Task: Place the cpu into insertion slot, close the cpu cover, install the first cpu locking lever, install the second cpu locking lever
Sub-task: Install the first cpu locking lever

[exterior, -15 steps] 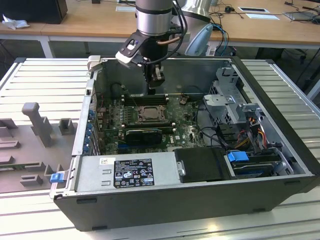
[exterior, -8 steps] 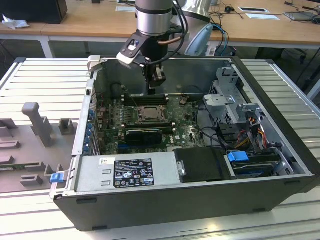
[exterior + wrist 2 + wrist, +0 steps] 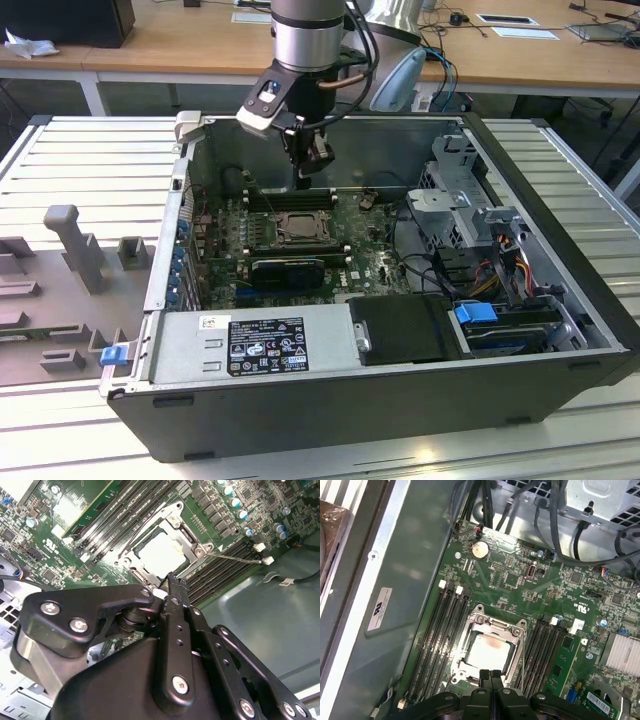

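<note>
- Silvery-beige cpu (image 3: 487, 652) lies flat in the insertion slot (image 3: 296, 229), mid-frame in the exterior view, with the cpu cover (image 3: 496, 625) down around it, likely keeping it seated.
- Gripper (image 3: 491, 676) hovers at the socket's edge, jaws pressed together on nothing, which suits pushing.

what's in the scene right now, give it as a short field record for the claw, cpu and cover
cover: dull-metal square frame plate, lying flat on the board
cpu: pale silvery square chip, flat, showing through the plate's open centre
claw: black two-finger claw, shut, nothing seen held, at one edge of the plate
setting: green motherboard inside an open dark computer case
</note>
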Controlling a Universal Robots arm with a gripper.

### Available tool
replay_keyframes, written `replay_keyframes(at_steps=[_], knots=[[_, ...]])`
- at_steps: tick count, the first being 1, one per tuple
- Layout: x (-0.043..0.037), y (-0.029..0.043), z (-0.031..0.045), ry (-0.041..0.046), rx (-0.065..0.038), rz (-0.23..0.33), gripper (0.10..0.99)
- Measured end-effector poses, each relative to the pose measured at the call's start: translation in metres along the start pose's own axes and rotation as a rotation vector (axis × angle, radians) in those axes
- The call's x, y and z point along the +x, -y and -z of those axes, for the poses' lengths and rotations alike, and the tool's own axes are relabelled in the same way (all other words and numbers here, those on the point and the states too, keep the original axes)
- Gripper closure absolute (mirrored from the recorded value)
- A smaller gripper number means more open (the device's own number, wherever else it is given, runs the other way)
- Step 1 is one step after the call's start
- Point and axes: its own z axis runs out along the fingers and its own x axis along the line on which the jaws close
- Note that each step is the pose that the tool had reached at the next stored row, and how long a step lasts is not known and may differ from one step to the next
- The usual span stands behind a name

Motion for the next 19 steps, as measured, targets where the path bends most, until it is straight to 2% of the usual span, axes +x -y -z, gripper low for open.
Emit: replay_keyframes(at_steps=[12,19], knots=[[0.0000,0.0001,0.0000,0.0015,0.000,0.095,0.980],[0.0000,0.0003,-0.0001,0.0006,-0.002,0.196,0.980]])
